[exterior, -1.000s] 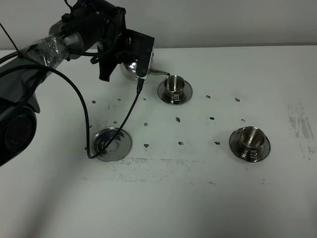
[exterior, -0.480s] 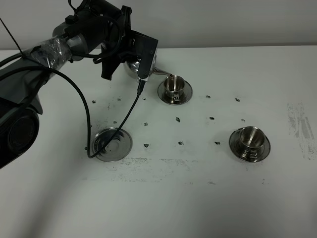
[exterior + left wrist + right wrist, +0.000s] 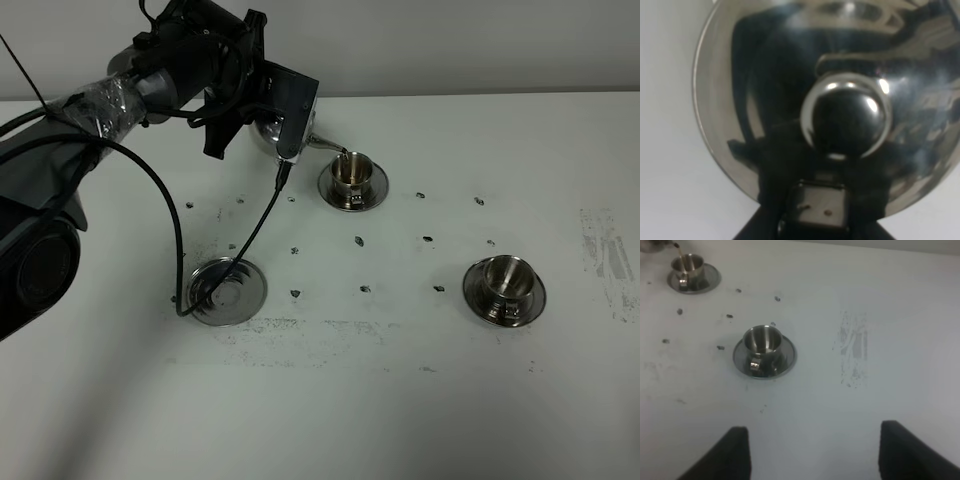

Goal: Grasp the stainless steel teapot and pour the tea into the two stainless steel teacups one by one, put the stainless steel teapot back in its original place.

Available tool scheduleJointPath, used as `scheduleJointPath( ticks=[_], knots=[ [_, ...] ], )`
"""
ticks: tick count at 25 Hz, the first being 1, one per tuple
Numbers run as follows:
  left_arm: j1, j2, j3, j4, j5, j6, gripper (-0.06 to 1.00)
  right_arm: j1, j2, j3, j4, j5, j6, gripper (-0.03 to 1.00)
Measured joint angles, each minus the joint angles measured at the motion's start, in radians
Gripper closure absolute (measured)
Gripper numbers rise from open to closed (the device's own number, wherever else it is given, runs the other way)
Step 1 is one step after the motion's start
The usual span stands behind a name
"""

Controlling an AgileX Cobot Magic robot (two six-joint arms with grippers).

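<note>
My left gripper point(image 3: 250, 115) is shut on the stainless steel teapot point(image 3: 270, 132), holding it tilted above the table at the far left. Its thin spout point(image 3: 328, 147) reaches over the rim of the far teacup point(image 3: 351, 171), which stands on its saucer. The left wrist view is filled by the teapot's lid and round knob point(image 3: 846, 116). The second teacup point(image 3: 505, 279) stands on its saucer at the near right, also the closer teacup point(image 3: 762, 340) in the right wrist view. The round steel tray point(image 3: 228, 290) lies bare at the near left. My right gripper point(image 3: 815, 455) is open over bare table.
A black cable point(image 3: 176, 240) hangs from the left arm down to the tray's edge. Small dark specks point(image 3: 359, 241) dot the white table between the cups, and a scuffed patch point(image 3: 603, 250) marks its right side. The far teacup point(image 3: 687, 265) shows in the right wrist view too.
The left arm has shifted the teapot slightly right and back, bringing the spout tip over the far cup's rim. In the last half second almost nothing moved.
</note>
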Motion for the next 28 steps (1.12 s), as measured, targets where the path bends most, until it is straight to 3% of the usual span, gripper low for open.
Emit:
scheduleJointPath(
  ticks=[28],
  knots=[
    [-0.009, 0.000, 0.000, 0.048, -0.032, -0.002, 0.76, 0.000, 0.000, 0.000, 0.000, 0.000, 0.000, 0.41]
  ],
)
